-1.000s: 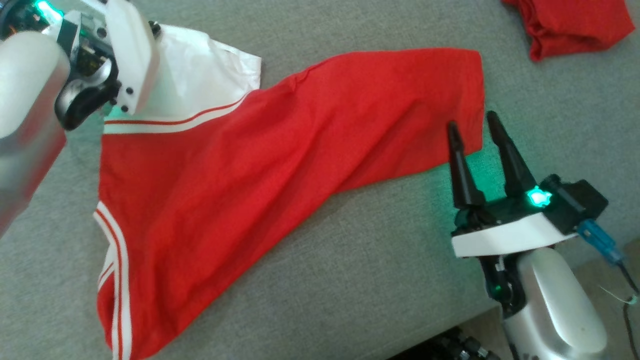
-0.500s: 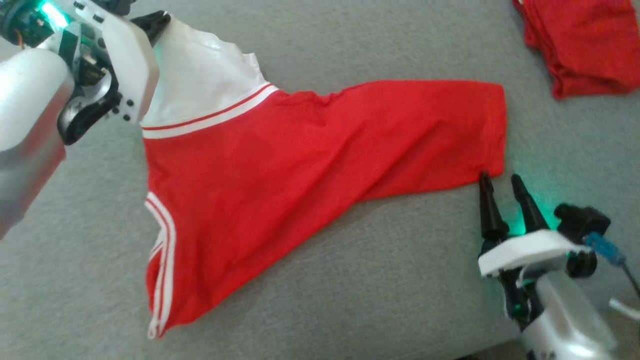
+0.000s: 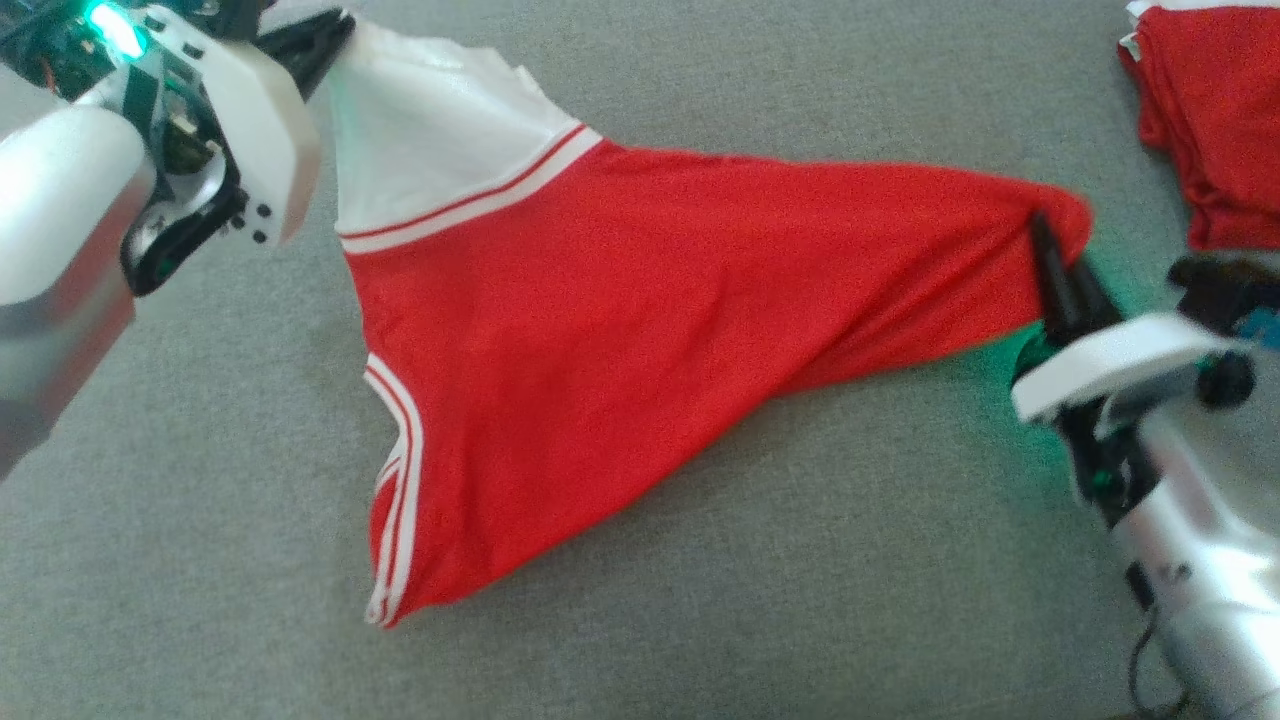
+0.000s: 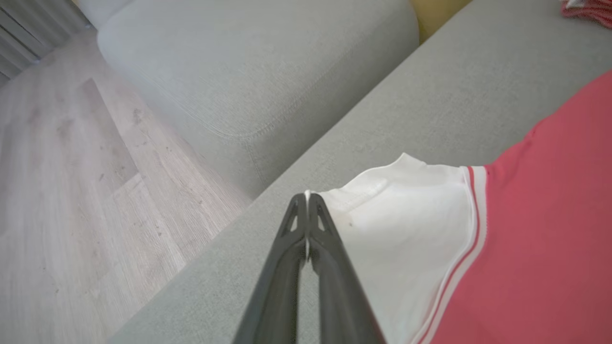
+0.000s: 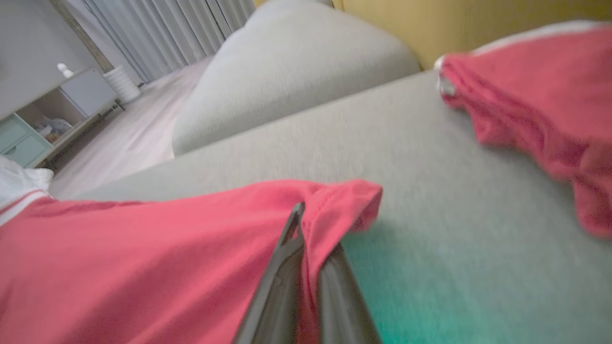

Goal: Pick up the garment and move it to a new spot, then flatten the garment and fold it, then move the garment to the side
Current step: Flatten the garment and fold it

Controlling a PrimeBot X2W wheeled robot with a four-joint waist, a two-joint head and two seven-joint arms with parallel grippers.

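Limp red garment [image 3: 650,320], white corner gripped by left hand [image 4: 306,198], hem by right hand [image 5: 298,210]

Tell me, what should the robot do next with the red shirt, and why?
Probably lift both grippers and pull them apart. The left gripper is shut on the shirt at its white corner, the right gripper at its red end, and the middle sags wrinkled on the sofa.

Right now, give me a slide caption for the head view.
Left hand and right hand pinch opposite ends of the red-and-white garment on the grey sofa.
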